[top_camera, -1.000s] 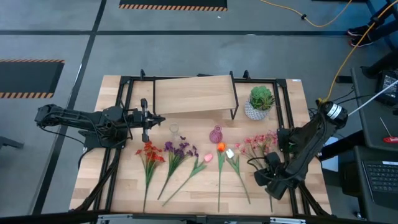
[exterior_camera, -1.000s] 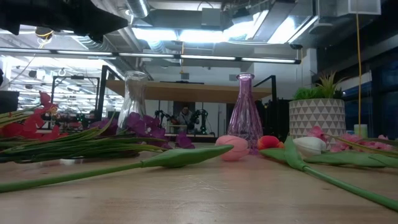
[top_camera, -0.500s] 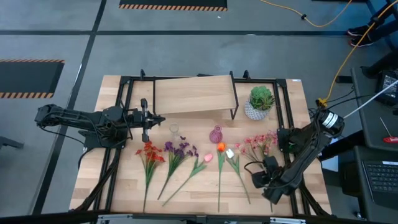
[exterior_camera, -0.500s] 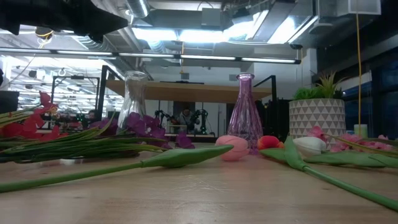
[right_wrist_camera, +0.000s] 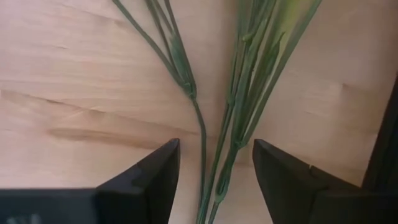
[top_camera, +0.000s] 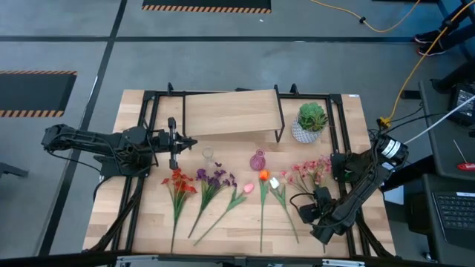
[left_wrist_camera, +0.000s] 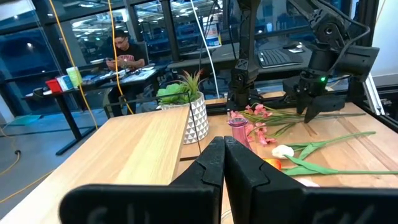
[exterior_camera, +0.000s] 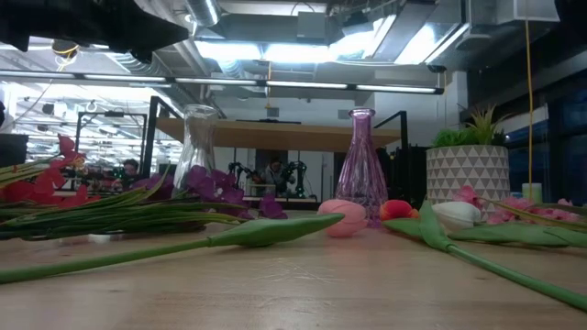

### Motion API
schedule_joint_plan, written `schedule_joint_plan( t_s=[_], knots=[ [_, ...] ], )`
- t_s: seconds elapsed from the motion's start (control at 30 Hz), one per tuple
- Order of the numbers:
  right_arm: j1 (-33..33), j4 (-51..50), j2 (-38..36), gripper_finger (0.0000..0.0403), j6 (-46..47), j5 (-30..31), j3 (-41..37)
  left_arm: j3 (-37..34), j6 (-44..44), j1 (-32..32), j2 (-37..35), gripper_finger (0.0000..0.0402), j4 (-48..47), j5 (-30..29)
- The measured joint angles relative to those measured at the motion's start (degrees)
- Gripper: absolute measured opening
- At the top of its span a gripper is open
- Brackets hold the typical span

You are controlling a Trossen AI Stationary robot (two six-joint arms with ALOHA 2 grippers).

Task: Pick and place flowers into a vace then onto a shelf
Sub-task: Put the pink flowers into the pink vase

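Flowers (top_camera: 223, 189) lie on table; right hand (right_wrist_camera: 214, 171) spread over stems; left hand (left_wrist_camera: 222, 163) pressed together.

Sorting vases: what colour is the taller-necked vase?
Purple-pink glass vase, clearest in the low view.

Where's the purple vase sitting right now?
In the high view the purple vase stands mid-table, just in front of the shelf, between the clear vase and the potted plant.

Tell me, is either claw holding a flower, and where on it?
Nothing is held. The right claw is open, its fingers either side of green stems lying on the table. The left claw is shut on nothing.
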Motion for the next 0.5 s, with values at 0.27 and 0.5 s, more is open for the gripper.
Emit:
schedule_joint_plan(
  t_s=[0.27, 0.5],
  knots=[
    [-0.76, 0.37, 0.48, 0.0157, 0.04, 0.20, 0.05, 0.00, -0.30, -0.01, -0.02, 0.0004, 0.02, 0.00],
    [-2.03, 0.66, 0.53, 0.0097, 0.12, -0.05, 0.07, 0.00, -0.58, 0.00, 0.00, 0.0004, 0.02, 0.00]
  ],
)
